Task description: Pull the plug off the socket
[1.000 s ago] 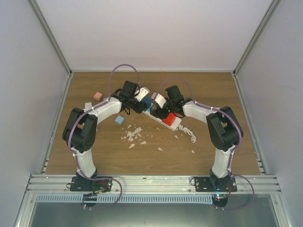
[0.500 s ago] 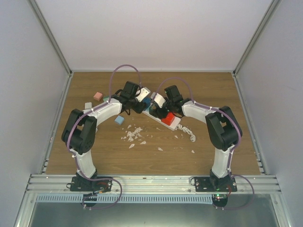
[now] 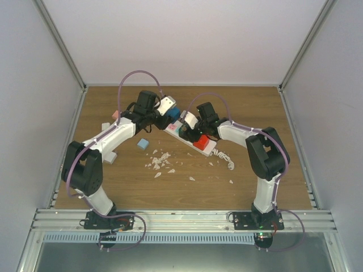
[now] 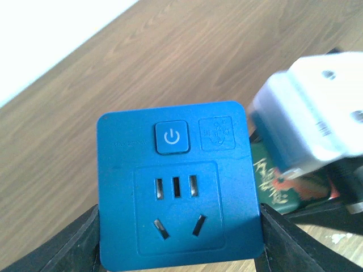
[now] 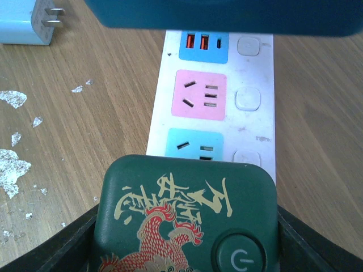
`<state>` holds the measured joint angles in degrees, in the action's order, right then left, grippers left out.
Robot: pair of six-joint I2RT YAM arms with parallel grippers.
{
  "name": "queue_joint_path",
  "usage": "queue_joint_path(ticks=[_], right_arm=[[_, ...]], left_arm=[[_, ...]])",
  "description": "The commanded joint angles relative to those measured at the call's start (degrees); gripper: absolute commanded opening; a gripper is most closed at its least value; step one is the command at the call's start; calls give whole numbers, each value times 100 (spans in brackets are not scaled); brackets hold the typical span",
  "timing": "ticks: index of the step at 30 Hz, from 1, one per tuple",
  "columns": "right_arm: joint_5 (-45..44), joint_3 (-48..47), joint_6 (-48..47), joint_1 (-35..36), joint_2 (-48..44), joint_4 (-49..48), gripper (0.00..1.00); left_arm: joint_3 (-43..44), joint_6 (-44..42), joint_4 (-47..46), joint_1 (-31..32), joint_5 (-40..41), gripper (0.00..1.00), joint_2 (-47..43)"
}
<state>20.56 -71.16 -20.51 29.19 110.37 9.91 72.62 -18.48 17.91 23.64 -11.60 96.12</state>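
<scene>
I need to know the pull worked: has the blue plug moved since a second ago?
Yes. In the top view the blue plug has shifted up and slightly left, away from the white power strip, which stays put.

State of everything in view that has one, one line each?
blue adapter: unplugged, held clear of the power strip
left gripper: shut on blue adapter
power strip: flat on table, pink outlet empty
green adapter: seated on strip
right gripper: shut on green adapter
red adapter: plugged in
light blue charger: loose on table, prongs exposed
</scene>
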Motion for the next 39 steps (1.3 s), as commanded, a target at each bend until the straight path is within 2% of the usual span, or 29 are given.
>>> queue_joint_path(ticks=[1,4,7,11,20,31,34,39], right_arm=[[-544,49,-111,-124,387,66,20],[-477,58,-119,-133,353,75,21],[-343,56,-147,-133,320,92,22],[-254,79,-164,-133,289,104,23],[-198,113,-190,-131,251,115,24],[-109,171,-234,-118,208,126,25],[-81,164,-234,-113,220,125,26],[-38,175,-234,-115,189,133,28]], left_arm=[[50,71,-345,-106,49,24,-96],[410,309,-201,-724,-364,25,141],[911,471,-46,-1398,-1252,27,586],[1815,490,559,-1948,-2474,27,1384],[2958,616,1123,-2720,-3590,30,2681],[3347,818,1388,-3086,-4591,33,3736],[3636,796,1638,-3249,-4720,42,4035],[3756,1065,1540,-3539,-4373,79,4163]])
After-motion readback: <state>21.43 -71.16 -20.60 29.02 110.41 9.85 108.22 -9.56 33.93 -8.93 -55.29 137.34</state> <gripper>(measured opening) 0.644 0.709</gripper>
